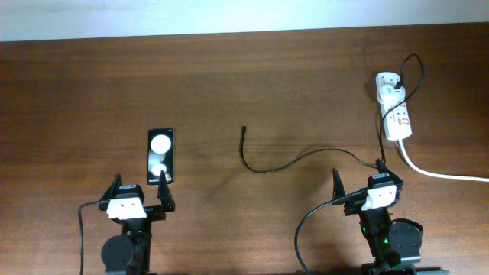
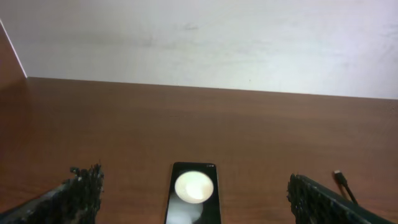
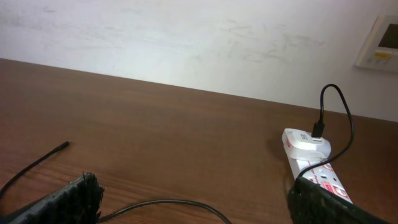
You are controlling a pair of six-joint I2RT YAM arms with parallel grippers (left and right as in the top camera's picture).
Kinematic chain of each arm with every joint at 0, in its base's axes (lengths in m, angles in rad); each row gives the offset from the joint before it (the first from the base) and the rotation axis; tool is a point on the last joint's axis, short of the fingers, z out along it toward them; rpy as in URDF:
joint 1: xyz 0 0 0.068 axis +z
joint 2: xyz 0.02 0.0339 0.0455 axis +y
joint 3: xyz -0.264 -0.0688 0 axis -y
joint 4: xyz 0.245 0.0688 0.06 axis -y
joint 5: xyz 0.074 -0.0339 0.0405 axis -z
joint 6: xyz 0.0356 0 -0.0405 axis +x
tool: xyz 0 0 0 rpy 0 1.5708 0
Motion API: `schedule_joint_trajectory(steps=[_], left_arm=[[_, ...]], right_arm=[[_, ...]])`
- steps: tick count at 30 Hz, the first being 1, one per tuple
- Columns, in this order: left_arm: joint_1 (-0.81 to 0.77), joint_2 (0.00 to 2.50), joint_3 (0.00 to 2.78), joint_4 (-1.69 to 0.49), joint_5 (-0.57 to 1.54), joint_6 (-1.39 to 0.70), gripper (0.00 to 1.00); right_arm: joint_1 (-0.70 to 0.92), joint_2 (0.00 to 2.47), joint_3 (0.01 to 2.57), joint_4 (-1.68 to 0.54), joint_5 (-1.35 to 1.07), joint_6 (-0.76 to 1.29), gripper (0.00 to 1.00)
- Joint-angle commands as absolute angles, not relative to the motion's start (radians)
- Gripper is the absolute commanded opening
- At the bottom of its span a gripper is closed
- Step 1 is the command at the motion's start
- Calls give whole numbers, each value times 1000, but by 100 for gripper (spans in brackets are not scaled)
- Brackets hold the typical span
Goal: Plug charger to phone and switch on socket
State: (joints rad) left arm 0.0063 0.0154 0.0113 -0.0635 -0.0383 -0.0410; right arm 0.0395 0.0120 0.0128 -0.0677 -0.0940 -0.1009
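The black phone (image 1: 161, 156) lies flat left of centre, two white round spots on its face; it also shows in the left wrist view (image 2: 193, 196). My left gripper (image 1: 140, 191) is open just in front of it, and its right fingertip is high above the phone's near end. The thin black charger cable (image 1: 290, 162) curves across the middle, its plug tip (image 1: 244, 127) free on the wood and apart from the phone. It runs to the white adapter (image 1: 387, 79) on the white socket strip (image 1: 398, 118). My right gripper (image 1: 357, 182) is open and empty over the cable (image 3: 168, 202).
The socket's thick white cord (image 1: 443, 174) runs off to the right edge. The white wall (image 1: 229, 15) borders the far side of the brown wooden table (image 1: 76, 99). The socket strip also shows at the right of the right wrist view (image 3: 317, 171).
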Motion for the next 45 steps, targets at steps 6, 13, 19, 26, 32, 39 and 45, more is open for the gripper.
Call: schedule_joint_trajectory(steps=[6,13,19,26,32,39,45], left_arm=[[10,146,171,-62,20,-22,99],[10,661,564,-253,139,-21,99],[10,958,841,-499,180,-21,99],[10,1405,1223,-873,187,143,99],[9,1702,1225,-773,152,159,99],[10,1822,1225,-741,-31,45,100],[9,1886,1225,-768,-22,45,99]], right_arm=[[46,4,6,-72,-93,-97,99],[46,4,6,-72,-93,-97,99],[46,4,6,-72,-93,-97,99],[46,4,6,-72,-93,-97,99],[46,4,6,-72,-93,-97,99],[46,4,6,-71,-93,-97,99],[46,4,6,-72,-93,-97,99]])
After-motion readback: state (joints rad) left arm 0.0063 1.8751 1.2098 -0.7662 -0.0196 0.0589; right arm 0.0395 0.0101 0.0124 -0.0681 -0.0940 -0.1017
